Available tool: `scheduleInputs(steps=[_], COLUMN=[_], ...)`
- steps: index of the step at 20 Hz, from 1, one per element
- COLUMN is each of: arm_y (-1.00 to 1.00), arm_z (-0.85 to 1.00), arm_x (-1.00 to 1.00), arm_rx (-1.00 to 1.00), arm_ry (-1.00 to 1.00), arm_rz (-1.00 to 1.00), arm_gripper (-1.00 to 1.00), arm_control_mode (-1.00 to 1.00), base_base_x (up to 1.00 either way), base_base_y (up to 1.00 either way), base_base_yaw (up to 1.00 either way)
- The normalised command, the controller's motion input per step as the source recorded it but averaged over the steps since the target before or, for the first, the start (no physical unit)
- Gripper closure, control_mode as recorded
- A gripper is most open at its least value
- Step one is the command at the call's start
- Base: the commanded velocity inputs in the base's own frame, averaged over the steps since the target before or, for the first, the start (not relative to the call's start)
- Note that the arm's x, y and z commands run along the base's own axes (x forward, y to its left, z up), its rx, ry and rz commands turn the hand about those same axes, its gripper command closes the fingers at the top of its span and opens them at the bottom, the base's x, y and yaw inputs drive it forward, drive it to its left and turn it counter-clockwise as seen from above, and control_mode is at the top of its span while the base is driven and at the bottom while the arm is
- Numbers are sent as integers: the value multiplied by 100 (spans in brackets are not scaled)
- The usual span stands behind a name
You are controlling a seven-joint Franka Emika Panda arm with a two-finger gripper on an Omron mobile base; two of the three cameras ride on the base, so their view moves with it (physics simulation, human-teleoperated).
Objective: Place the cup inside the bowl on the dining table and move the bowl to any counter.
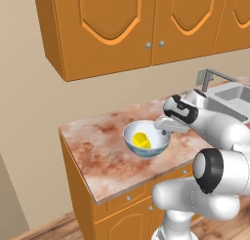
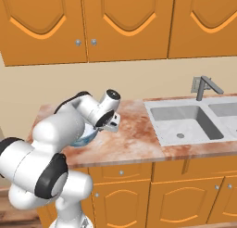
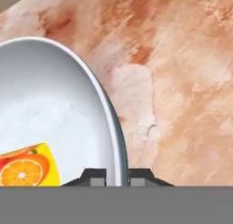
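Bent white arm reaches over the counter edge, gripper (image 3: 117, 176) clamped on the bowl's rim.

Nearest, the glossy white arm with dark joints folds at the elbow and stretches forward; its two dark fingertips (image 3: 96, 177) straddle the thin rim of the bowl (image 1: 146, 139), nearly closed on it. The round, pale blue-white bowl sits on the counter (image 1: 97, 146) — reddish marbled top over orange cabinets — with the yellow cup (image 1: 141, 140) lying inside. Beyond, a steel sink (image 2: 185, 123) and faucet (image 2: 203, 86).

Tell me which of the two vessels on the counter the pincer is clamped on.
The wide pale blue-white bowl: the pincer straddles its rim, one fingertip inside, one outside. The small yellow cup just lies inside the bowl, untouched.
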Motion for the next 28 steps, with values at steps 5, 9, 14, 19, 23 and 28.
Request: scheduleInputs(steps=[5,9,14,19,23,28], arm_y=[5,9,13,10,11,11], arm_z=[-6,-3,0,0,-10,-18], arm_x=[0,6,46,46,17,14], arm_rx=[0,0,0,0,0,0], arm_ry=[-2,0,3,4,4,2], arm_rz=[0,0,0,0,0,0], arm_gripper=[100,100,100,100,100,100], arm_control_mode=[-100,-100,-100,-100,-100,-100], base_base_x=[0,0,0,0,0,0], base_base_y=[0,0,0,0,0,0], base_base_yaw=[0,0,0,0,0,0])
